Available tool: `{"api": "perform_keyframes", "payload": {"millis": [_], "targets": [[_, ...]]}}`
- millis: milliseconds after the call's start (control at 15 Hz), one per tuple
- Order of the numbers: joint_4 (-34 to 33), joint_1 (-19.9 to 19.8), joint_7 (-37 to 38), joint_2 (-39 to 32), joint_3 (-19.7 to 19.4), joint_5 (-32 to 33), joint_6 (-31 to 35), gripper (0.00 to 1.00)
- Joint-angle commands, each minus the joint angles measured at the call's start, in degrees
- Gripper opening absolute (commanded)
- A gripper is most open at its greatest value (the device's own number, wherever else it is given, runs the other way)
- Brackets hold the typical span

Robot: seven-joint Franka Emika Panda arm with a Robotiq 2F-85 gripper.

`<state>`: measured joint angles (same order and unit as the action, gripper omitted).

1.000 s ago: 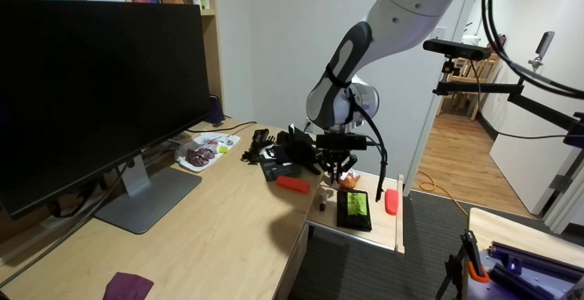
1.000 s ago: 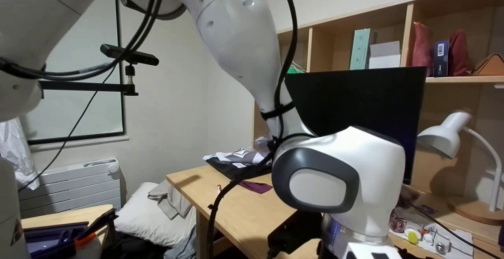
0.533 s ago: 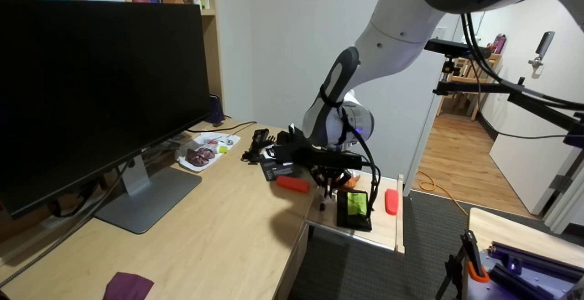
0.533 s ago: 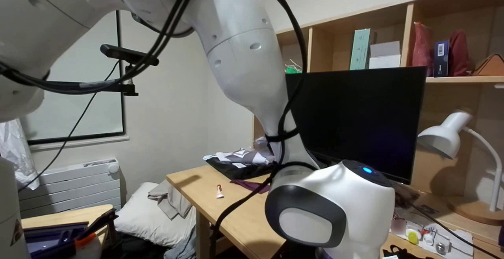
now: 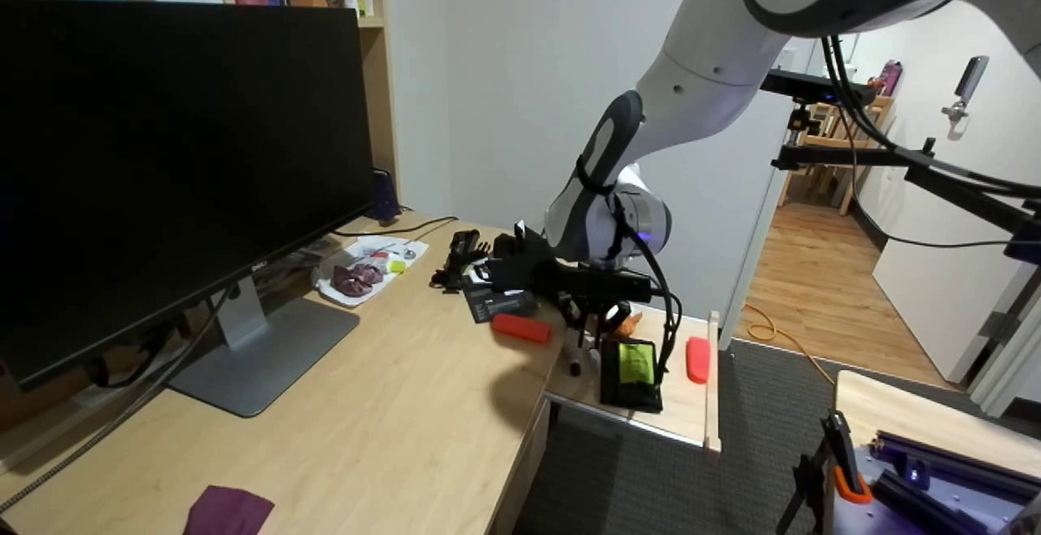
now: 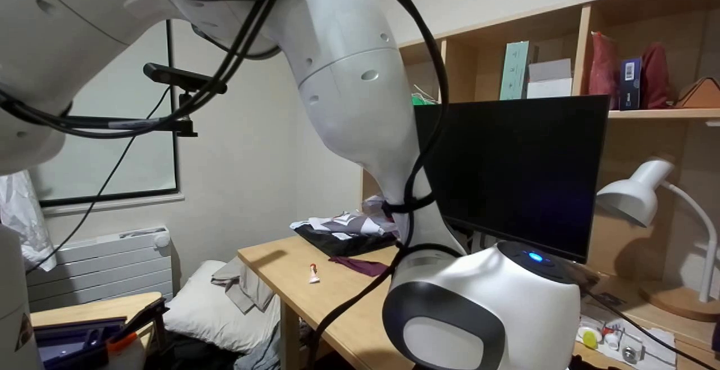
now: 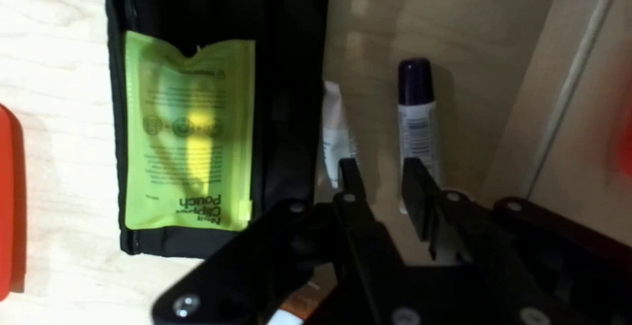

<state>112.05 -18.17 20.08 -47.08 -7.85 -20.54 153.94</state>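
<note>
In the wrist view my gripper (image 7: 377, 167) stands partly open, its fingers apart with nothing between them. Its right finger overlaps a tube with a dark purple cap (image 7: 415, 83), hiding part of the label. Near the left fingertip lies a small white tube (image 7: 335, 127), against a black case (image 7: 291, 107). A yellow-green pouch (image 7: 190, 137) rests on that case. All lie in a pulled-out wooden drawer (image 7: 54, 275). In an exterior view the gripper (image 5: 591, 344) hangs low over the drawer, left of the pouch (image 5: 637, 363); whether it touches anything cannot be told.
The drawer also holds a red case (image 5: 698, 359) and a crumpled orange item (image 5: 628, 325). Its wooden rim (image 5: 712, 389) stands at the side. On the adjoining desk (image 5: 390, 405) are another red case (image 5: 521, 328), black gear (image 5: 461, 258), a white tray (image 5: 411, 254) and a monitor (image 5: 179, 153).
Over the second my arm has come down toward the drawer, then shifted slightly sideways. The fingers, close together before, have moved apart. The things in the drawer look unmoved.
</note>
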Motion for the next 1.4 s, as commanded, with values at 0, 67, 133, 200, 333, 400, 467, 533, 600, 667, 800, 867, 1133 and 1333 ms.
{"api": "perform_keyframes", "payload": {"millis": [0, 67, 133, 200, 333, 400, 467, 533, 600, 667, 800, 867, 1133, 1333], "targets": [[1.6, -2.1, -4.4, 1.6, 2.2, -2.0, 1.0, 0.6], [2.1, -2.6, -5.2, 2.2, 2.6, -2.1, 0.7, 0.66], [2.8, -2.8, -6.0, 3.1, 2.8, -2.0, 0.4, 0.73], [4.3, -3.3, -7.2, 4.7, 3.1, -2.0, -0.2, 0.78], [6.8, -3.6, -9.9, 7.6, 3.5, -1.4, -0.4, 0.92], [8.3, -3.4, -11.3, 9.4, 3.7, -1.0, -0.6, 0.99], [9.9, -3.3, -12.9, 11.9, 3.9, -0.4, -2.2, 0.99], [11.9, -3.2, -14.2, 14.3, 4.3, -0.7, -1.9, 1.0], [13.5, -2.7, -15.5, 16.6, 4.5, -0.4, -2.0, 1.0], [15.2, -2.1, -17.2, 19.2, 4.6, 0.5, -2.8, 1.0], [17.4, -0.7, -20.6, 22.9, 4.8, 2.3, -4.0, 1.0], [19.2, 0.6, -21.6, 25.0, 4.5, 3.4, -4.4, 1.0], [25.5, 6.1, -22.7, 30.9, 3.4, 10.4, -3.2, 1.0], [29.2, 11.7, -18.9, 33.8, 1.5, 20.3, -2.1, 1.0]]}}
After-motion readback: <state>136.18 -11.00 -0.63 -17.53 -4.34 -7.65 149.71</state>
